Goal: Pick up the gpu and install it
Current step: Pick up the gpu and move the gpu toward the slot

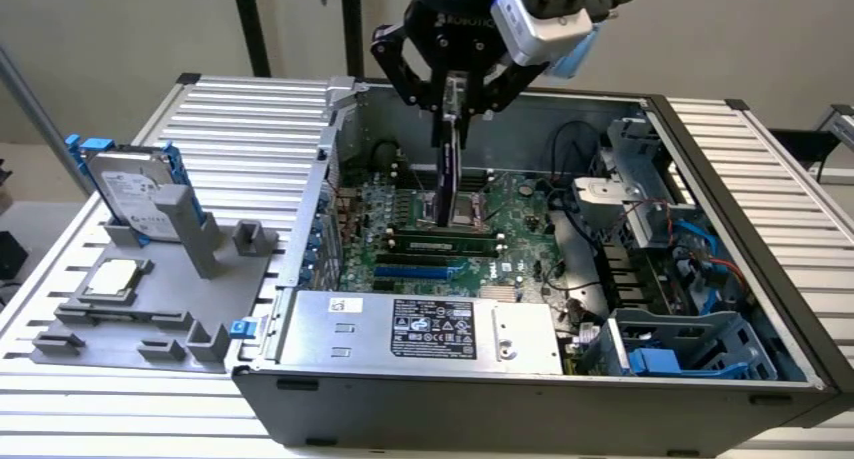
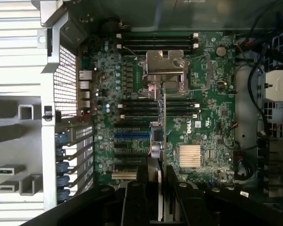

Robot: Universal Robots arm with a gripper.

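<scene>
And here we are over the open computer case [image 1: 747, 179] on the table [image 1: 254, 109], with the claw [image 1: 457, 97] clenched on the top end of the gpu [image 1: 449, 179], so the card hangs long-way down inside the case, thin and dark, its lower end above the motherboard [image 1: 514, 194] near the memory sticks; I can't tell whether that tip is clear of the board or brushing it. From the wrist view the gpu [image 2: 161, 136] shows edge-on, a slim strip pinched between the black fingers [image 2: 137, 197] of the claw [image 2: 161, 193] and reaching toward the silver socket bracket [image 2: 164, 70]. The expansion slots [image 2: 132, 136], one of them blue, lie just beside the card, toward the perforated rear wall, and their length looks to run across the card's edge, not along it. My read is that the step in hand is carrying the card to its slot, and doing it well means a firm, unslipping pinch, the contact edge brought parallel to the slot, the silver bracket end turned to the rear wall, and a straight, gentle press with no tilt. The risk, I'd say, is clipping the memory sticks or the socket bracket. Off on the exterior view's left, the hard drive [image 1: 134, 194] and the small square chip [image 1: 114, 277] sit in the grey holder [image 1: 147, 324], well apart from the action
</scene>
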